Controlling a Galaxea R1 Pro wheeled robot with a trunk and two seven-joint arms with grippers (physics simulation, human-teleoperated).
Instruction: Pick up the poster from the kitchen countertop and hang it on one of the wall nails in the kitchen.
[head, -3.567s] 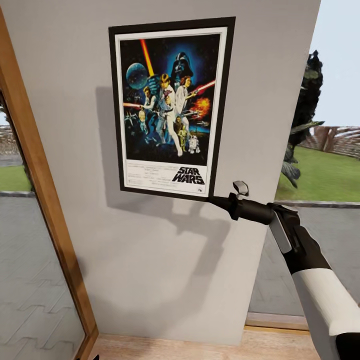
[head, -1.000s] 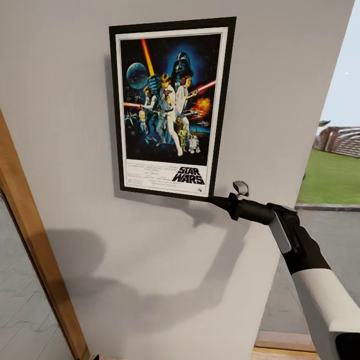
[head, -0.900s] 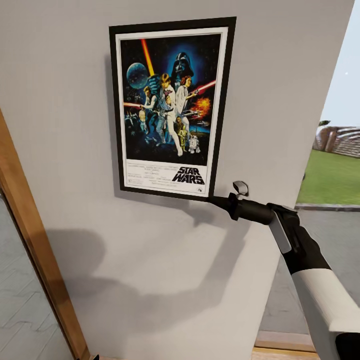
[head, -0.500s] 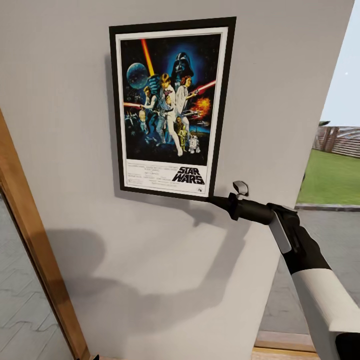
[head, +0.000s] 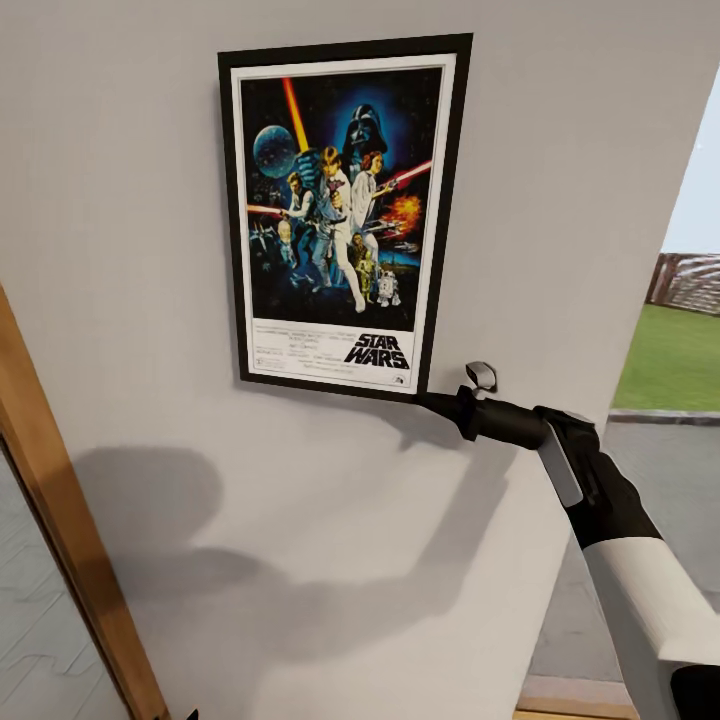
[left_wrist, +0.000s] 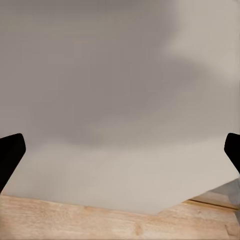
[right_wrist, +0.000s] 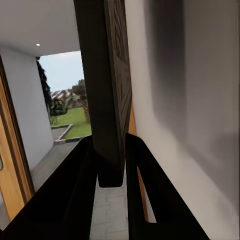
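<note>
- The right arm (head: 640, 590), white at the forearm and black toward the wrist, reaches from the lower right of the head view up and leftward to the wall
- At its tip, the right gripper (head: 425, 400) meets the lower right corner of the poster (head: 340, 215); from the head camera the fingertips are too small to separate
- The right wrist camera gives the closer look: the 2 black fingers (right_wrist: 75, 195) of the right gripper (right_wrist: 111, 175) are nearly closed, 1 on each face of the poster's (right_wrist: 102, 90) dark edge, clamping the frame between them
- In that same view the poster stands edge-on, just off the grey wall (right_wrist: 190, 110), with a doorway, grass and trees beyond it
- The left gripper (left_wrist: 120, 150) has its 2 dark fingertips (left_wrist: 10, 155) at opposite edges of the left wrist view, spread wide with nothing between them; it faces plain grey wall (left_wrist: 115, 85) above a strip of wooden floor (left_wrist: 75, 220)
- The poster hangs upright against the grey wall (head: 330, 530), black frame, white border, blue artwork, "STAR WARS" at its foot
- I cannot tell whether a nail carries it
- A wooden door frame (head: 70, 550) slants along the left, with glass beyond
- Farthest off, at the right, lie a lawn (head: 675, 355) and a fence (head: 690, 285)
</note>
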